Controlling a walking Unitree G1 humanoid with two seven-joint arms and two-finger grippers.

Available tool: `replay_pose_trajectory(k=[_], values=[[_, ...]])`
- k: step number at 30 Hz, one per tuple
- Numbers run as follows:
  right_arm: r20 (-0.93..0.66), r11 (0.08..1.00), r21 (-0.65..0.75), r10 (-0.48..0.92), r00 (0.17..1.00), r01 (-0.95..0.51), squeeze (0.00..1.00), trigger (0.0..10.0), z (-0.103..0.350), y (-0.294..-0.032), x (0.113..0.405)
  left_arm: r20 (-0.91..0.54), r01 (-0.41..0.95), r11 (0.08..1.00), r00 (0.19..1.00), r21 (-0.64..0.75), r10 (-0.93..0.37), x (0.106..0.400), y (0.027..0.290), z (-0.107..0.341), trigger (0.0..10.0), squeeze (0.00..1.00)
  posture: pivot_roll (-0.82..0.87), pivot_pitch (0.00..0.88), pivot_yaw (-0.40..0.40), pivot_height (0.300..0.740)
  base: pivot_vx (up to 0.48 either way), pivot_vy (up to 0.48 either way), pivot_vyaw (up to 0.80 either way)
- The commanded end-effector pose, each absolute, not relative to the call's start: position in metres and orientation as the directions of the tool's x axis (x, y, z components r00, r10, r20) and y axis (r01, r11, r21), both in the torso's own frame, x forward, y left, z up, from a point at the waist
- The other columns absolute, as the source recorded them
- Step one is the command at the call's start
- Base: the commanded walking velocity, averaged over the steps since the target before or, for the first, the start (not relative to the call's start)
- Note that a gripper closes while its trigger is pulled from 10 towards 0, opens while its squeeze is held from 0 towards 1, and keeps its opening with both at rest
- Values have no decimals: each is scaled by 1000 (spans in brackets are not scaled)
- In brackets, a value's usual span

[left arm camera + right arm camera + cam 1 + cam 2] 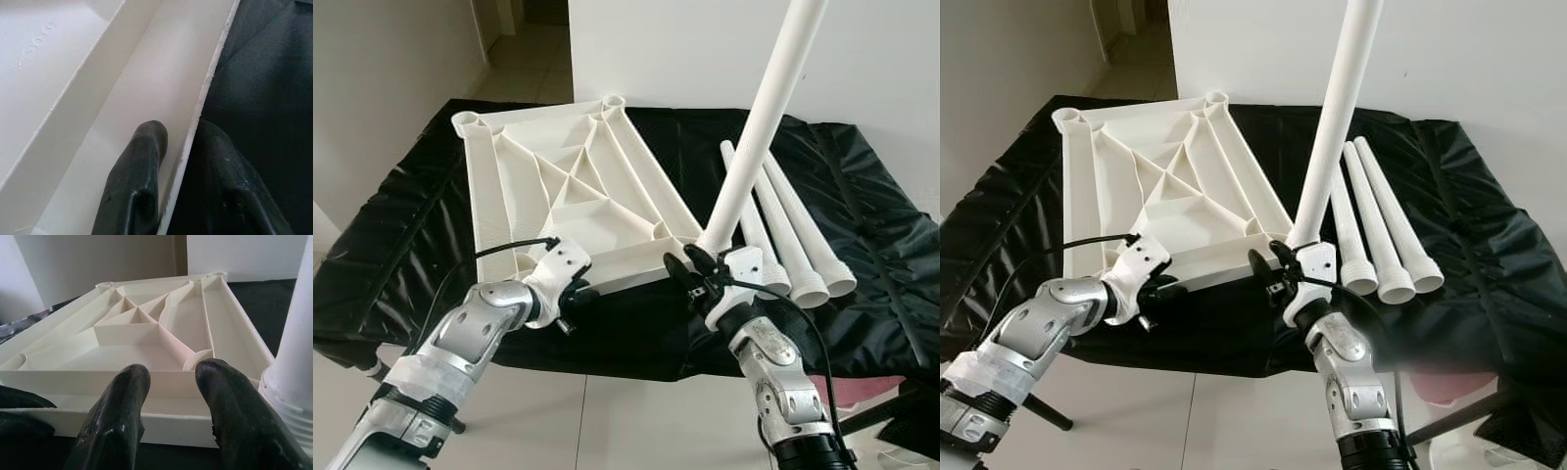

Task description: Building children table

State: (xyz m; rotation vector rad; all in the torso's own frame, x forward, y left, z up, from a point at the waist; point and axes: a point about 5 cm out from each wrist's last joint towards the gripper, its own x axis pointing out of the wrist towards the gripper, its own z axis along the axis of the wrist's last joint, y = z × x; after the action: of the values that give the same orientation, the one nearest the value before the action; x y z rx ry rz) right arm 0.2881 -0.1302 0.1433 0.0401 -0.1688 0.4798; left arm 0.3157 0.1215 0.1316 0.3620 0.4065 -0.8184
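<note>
Left gripper [183, 161] jaws clamp the tabletop [558, 186] rim; right gripper [171, 382] jaws gape, empty

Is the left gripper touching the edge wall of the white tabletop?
Touching. In the left wrist view the left gripper pinches the tabletop edge wall, one finger inside, the other on the black cloth side.

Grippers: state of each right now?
Left gripper: shut on the tabletop near rim.
Right gripper: open, empty, at the tabletop's near edge beside the standing leg.
</note>
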Motion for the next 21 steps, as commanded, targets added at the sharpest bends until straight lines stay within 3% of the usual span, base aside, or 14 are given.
replay_pose_trajectory(k=[1,2,3,4,6,7,12,13,14,16,21], values=[[167,886,-12,459,873,-464,0,10000,142,-131,288,-518,654,736,697,176,-496,313,142,114,8392,0,55,74,-18,740,0,0,0],[167,886,-12,459,873,-464,0,10000,142,-131,288,-518,654,736,697,176,-496,313,142,114,8392,0,55,74,-18,740,0,0,0],[166,885,-14,462,871,-466,0,10000,141,-130,288,-517,674,719,682,170,-517,310,138,114,10000,0,54,74,-17,740,0,0,0],[165,884,-15,464,871,-468,0,10000,141,-130,288,-515,686,708,673,166,-531,308,135,114,10000,90,53,75,-16,740,0,0,0],[164,883,-16,464,870,-468,0,10000,141,-130,288,-513,699,698,660,153,-549,306,133,114,10000,90,53,75,-16,740,0,0,0],[163,884,-17,464,871,-468,0,10000,141,-130,288,-507,710,693,647,129,-569,304,131,115,10000,1000,52,74,-17,740,0,0,0],[160,884,-20,464,872,-467,0,10000,140,-132,288,-495,754,639,616,148,-613,300,126,120,10000,1000,53,77,-16,740,0,0,0],[159,885,-20,463,872,-466,0,10000,140,-132,288,-490,766,625,607,152,-625,299,125,121,10000,749,53,77,-16,740,0,0,0],[158,885,-22,462,873,-464,0,10000,139,-133,288,-479,806,574,565,145,-672,293,121,125,10000,0,54,80,-15,740,0,0,0],[157,887,-22,459,874,-462,0,10000,139,-134,288,-461,852,509,502,118,-732,284,116,130,10000,0,55,82,-14,740,0,0,0],[155,889,-22,455,877,-457,0,10000,138,-134,288,-431,889,454,435,63,-791,276,113,138,10000,0,54,84,-12,740,0,0,0]])
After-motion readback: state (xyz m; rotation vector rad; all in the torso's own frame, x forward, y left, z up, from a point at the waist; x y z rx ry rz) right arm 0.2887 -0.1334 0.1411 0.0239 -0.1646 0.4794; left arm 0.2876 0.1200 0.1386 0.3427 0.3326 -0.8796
